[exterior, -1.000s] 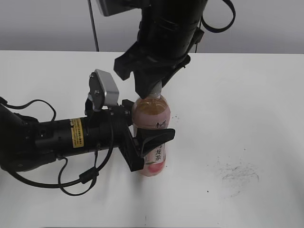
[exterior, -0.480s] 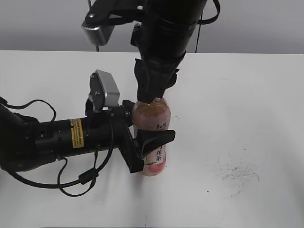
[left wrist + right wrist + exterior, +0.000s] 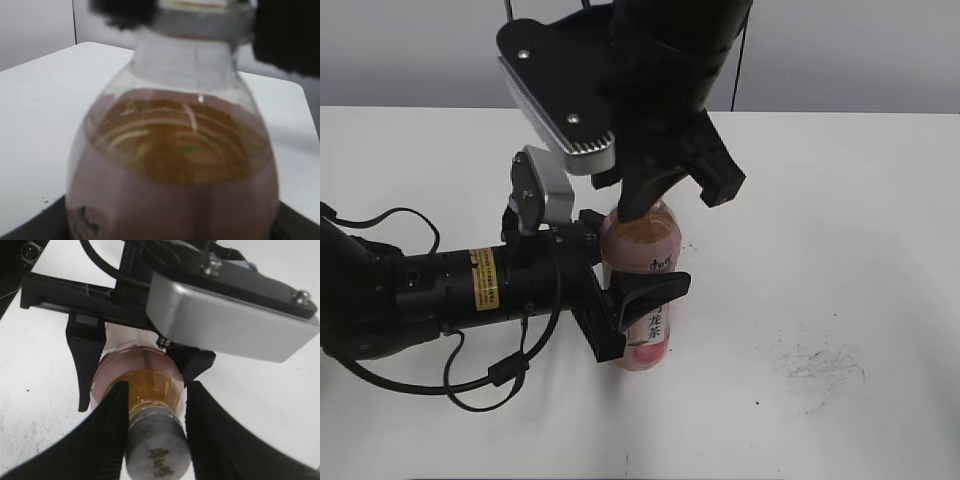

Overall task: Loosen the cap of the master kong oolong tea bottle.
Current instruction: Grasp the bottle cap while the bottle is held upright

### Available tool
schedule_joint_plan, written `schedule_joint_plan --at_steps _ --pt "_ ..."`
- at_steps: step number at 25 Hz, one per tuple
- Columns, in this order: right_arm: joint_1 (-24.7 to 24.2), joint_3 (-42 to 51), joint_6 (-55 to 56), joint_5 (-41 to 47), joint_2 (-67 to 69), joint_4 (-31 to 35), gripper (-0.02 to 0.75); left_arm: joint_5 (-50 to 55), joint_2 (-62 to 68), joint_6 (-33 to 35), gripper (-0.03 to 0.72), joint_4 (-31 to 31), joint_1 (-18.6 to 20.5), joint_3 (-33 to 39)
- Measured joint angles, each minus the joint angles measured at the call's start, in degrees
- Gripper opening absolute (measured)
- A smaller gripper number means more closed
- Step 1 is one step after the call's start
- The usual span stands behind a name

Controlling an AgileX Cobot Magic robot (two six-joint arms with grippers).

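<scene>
We are clamping the master kong oolong tea bottle [image 3: 642, 290] upright mid-bench with the left gripper [image 3: 630, 305], right gripper [image 3: 154, 432] fingers pinching the cap [image 3: 157, 452]

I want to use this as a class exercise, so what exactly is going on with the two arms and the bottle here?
The left gripper is clamped around the middle of the master kong oolong tea bottle, which stands upright on the white table. From above, the right gripper has its fingers on either side of the cap, closed on it. Whether the cap is loosened yet cannot be told.
</scene>
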Motion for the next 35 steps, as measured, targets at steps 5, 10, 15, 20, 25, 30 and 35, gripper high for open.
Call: schedule_joint_plan --at_steps 5,10,15,20,25,30,35 --pt "0.0 0.0 2.3 0.0 0.0 0.4 0.293 0.2 -0.1 -0.1 0.424 0.0 0.0 0.0" --pt "-0.2 0.0 11.8 0.0 0.0 -0.1 0.413 0.3 -0.2 -0.2 0.424 0.1 0.0 0.0" --pt "-0.2 0.0 24.5 0.0 -0.1 2.5 0.44 0.4 -0.2 -0.2 0.424 0.2 0.0 0.0" --pt "-0.2 0.0 47.3 -0.6 -0.7 3.2 0.479 0.4 -0.2 -0.1 0.424 0.3 0.0 0.0" --pt "-0.2 0.0 69.7 -2.0 -0.7 2.2 0.491 0.4 -0.2 -0.1 0.424 0.3 0.0 0.0" --pt "-0.2 0.0 85.2 -0.4 -0.7 -2.8 0.488 0.4 -0.2 -0.1 0.424 0.3 0.0 0.0" --pt "-0.2 0.0 89.2 -0.2 -0.7 -4.2 0.448 0.4 -0.2 -0.2 0.424 0.3 0.0 0.0"
